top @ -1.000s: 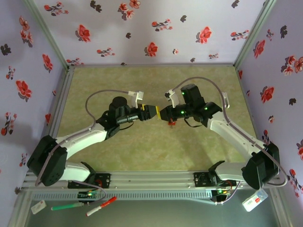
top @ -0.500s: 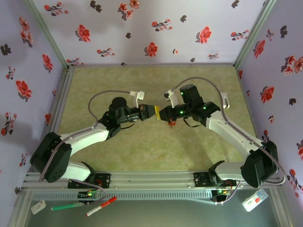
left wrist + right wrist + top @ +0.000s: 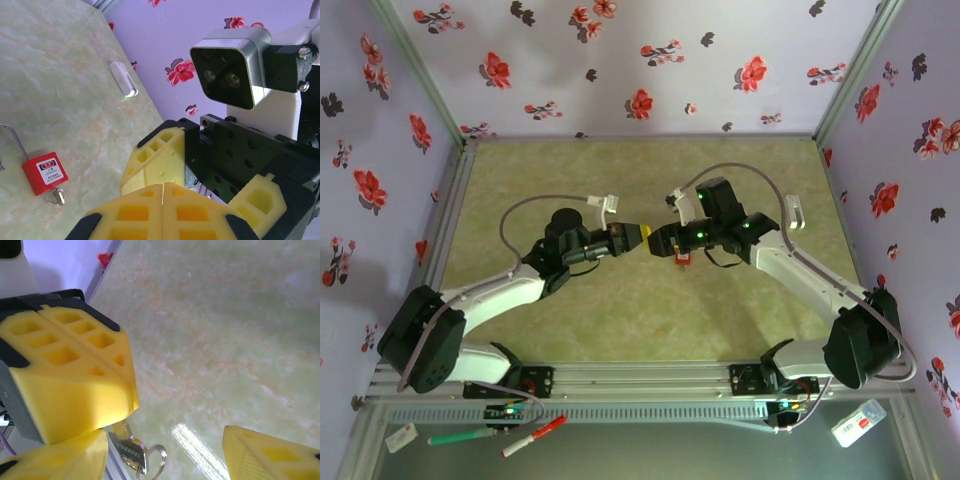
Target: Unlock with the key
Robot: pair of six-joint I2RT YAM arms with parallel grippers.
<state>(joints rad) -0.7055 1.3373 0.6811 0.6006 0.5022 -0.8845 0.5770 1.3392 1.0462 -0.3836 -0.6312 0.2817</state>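
We see the big green tabletop (image 3: pixel 620 320), and our two arms meet near its middle, a little toward the far edge. The left hand (image 3: pixel 640 236) is squeezed tight, with its two yellow fingers pressed flat together. The right hand (image 3: pixel 661 244) sits tip to tip with it. Its fingers are spread apart and have nothing in them.

The red padlock (image 3: pixel 44 172) lies flat on the tabletop near the middle, just under the right hand. Its thin metal loop sticks out, and a small ring (image 3: pixel 56 196) lies by its bottom end. The little silver key (image 3: pixel 127 450) hangs from the tip of the left hand's closed fingers. We think the left hand has hold of it, but the pinch itself is hidden.

We think this is the step where the key passes from one hand to the other, and the padlock is not yet touched. Next, the right hand should pull away without bumping the key. Then it could go down and hold the padlock steady. The left hand must turn the key so its point faces the keyhole, and it must keep a tight grip on such a tiny thing.
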